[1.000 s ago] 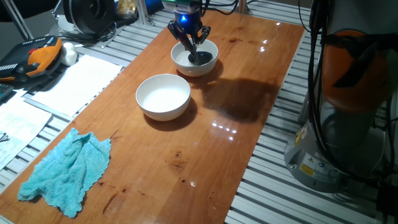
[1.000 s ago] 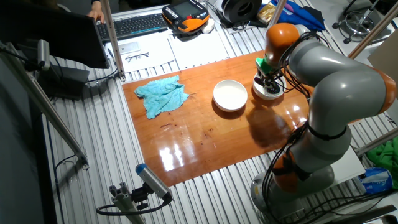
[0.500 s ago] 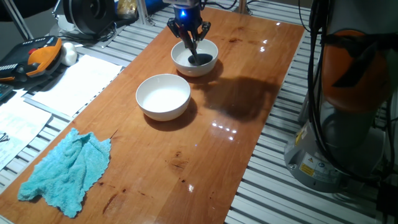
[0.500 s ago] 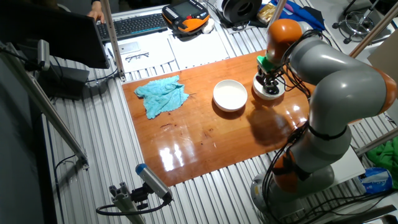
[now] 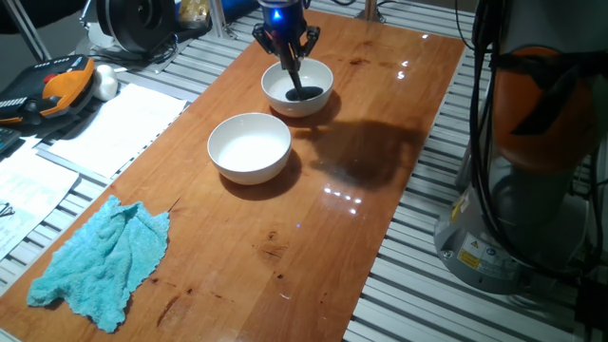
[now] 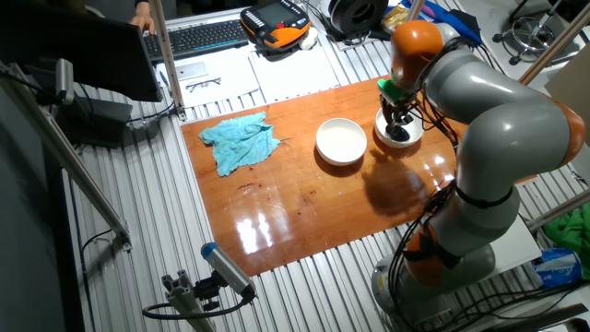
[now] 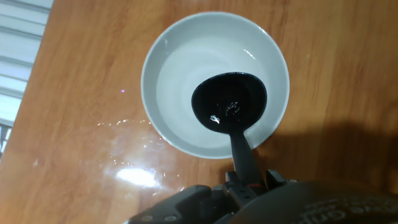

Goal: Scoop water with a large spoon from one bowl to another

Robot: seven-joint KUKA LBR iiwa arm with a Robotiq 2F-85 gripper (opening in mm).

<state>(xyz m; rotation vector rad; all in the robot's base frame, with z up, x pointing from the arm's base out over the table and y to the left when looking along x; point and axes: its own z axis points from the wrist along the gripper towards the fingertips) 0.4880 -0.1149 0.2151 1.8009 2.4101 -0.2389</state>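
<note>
A black large spoon (image 7: 229, 102) hangs with its round head inside the far white bowl (image 7: 163, 53), and a glint of water shows in the head. Its handle runs up into my gripper (image 7: 245, 180), which is shut on it. In one fixed view the gripper (image 5: 285, 40) stands above that bowl (image 5: 316, 100) with the spoon (image 5: 300, 90) reaching down into it. The nearer white bowl (image 5: 249, 148) sits apart, towards the cloth. From the other fixed view the gripper (image 6: 398, 100) is over the right bowl (image 6: 412, 137), with the second bowl (image 6: 340, 141) to its left.
A teal cloth (image 5: 103, 259) lies on the wooden table (image 5: 361, 123) near its front left corner. Papers (image 5: 114, 123) and an orange-black device (image 5: 57, 85) lie off the table's left side. The robot's base (image 5: 532, 152) stands at the right.
My gripper has risen a little above the far bowl, with the spoon's head still low within it. The bowls and the cloth have not moved.
</note>
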